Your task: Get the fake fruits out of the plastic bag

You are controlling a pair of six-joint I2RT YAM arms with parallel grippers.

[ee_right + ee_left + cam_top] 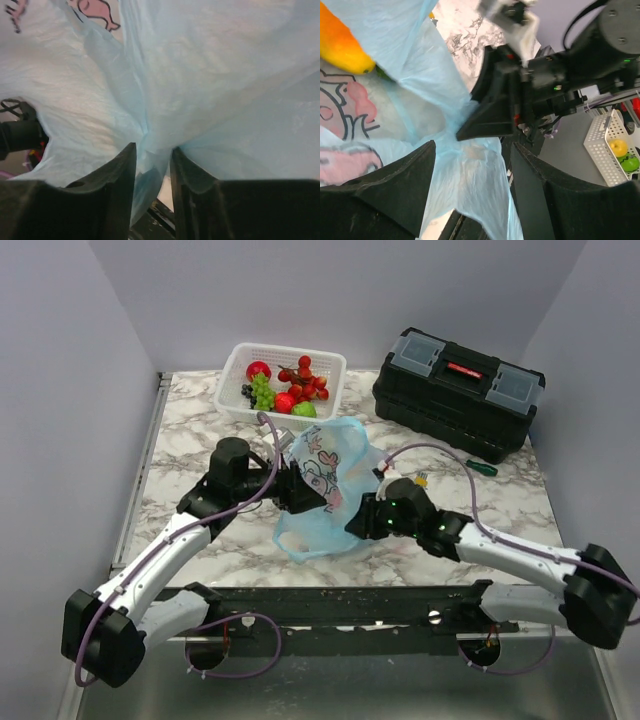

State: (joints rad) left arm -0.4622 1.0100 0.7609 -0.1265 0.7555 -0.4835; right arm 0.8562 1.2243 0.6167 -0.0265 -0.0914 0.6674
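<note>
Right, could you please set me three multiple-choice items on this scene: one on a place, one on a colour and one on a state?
1. Where does the white basket stand?
A. at the far edge of the table, left of the black toolbox
B. between the arm bases
C. on top of the toolbox

2. What colour is the fruit seen in the plastic bag from the left wrist?
A. purple
B. yellow-orange
C. white

3. How is the right gripper?
A. wide open above the basket
B. resting on the toolbox
C. part open around the bag's film

Answers: 1 A, the top view shows it at the back, beside the toolbox; 2 B, it shows yellow-orange at the top corner of that view; 3 C, blue film lies between its part-open fingers.
</note>
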